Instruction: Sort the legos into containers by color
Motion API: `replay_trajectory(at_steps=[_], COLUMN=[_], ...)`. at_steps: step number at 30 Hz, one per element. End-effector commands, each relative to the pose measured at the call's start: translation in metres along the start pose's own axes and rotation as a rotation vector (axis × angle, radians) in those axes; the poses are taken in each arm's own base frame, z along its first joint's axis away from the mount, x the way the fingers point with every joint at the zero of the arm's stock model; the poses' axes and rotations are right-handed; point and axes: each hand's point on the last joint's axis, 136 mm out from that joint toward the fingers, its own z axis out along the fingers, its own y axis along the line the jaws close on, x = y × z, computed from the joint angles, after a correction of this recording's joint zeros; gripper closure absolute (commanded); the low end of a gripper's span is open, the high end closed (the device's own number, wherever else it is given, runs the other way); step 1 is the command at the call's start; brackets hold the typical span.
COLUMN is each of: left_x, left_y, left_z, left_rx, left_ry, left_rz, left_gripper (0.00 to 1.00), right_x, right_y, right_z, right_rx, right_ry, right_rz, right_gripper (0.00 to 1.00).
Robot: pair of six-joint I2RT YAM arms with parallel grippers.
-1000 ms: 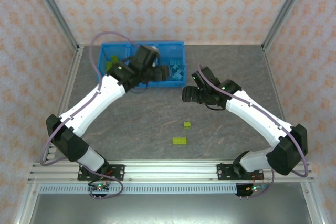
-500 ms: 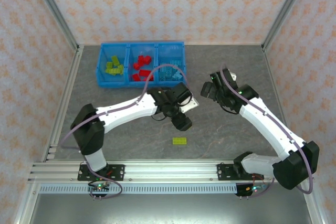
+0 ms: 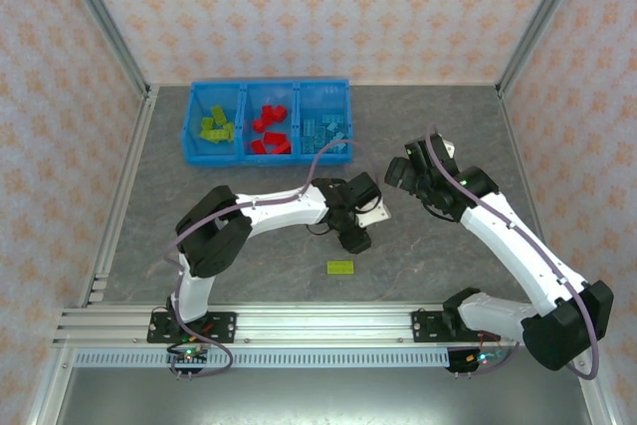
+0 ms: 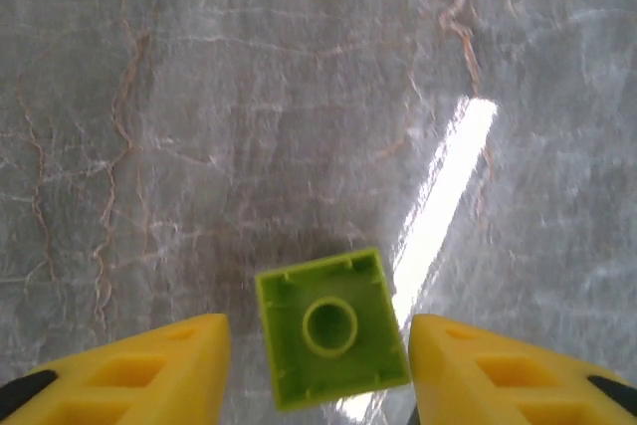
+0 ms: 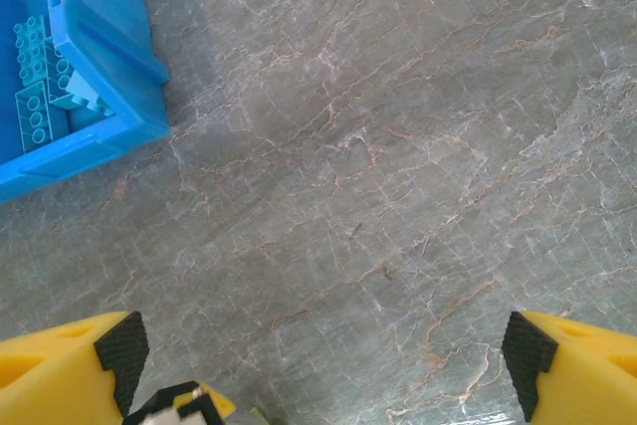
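A small lime green lego lies studs-down on the table between my left gripper's yellow fingers. The jaws stand close about it, open, with a narrow gap on its left side. From above, the left gripper hovers low at the table's middle and hides that brick. A flat green lego lies just in front of it. The blue containers at the back hold green legos, red legos and light blue legos. My right gripper hangs wide open and empty over bare table.
In the right wrist view a corner of the blue tray with light blue bricks sits at the upper left. Metal frame posts and patterned walls bound the grey marbled table. The right arm's elbow stands at the near right.
My left arm swung from over the tray down to the table's middle and its jaws narrowed around the small green lego. My right gripper drew back to the right.
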Motion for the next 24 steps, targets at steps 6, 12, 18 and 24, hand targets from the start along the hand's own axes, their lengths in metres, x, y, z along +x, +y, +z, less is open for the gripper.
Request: replay_trajectory(at_steps=[6, 12, 18, 24], left_x=[0.0, 0.004, -0.003, -0.033], left_y=[0.004, 0.008, 0.009, 0.006], left_z=[0.013, 0.014, 0.006, -0.037], left_rx=[-0.026, -0.046, -0.058, -0.056], left_ry=[-0.007, 0.003, -0.048, -0.237], left_rz=[-0.012, -0.026, -0.055, -0.15], left_gripper=[0.66, 0.65, 0.58, 0.52], right_x=[-0.001, -0.001, -0.001, -0.01], right_y=[-0.012, -0.01, -0.009, 0.003], right_z=[-0.005, -0.004, -0.005, -0.02], right_rx=[0.04, 0.033, 0.027, -0.028], right_ry=[-0.02, -0.018, -0.014, -0.014], right_rz=[0.015, 0.017, 0.021, 0.041], right_gripper=[0.06, 0.06, 0.06, 0.05])
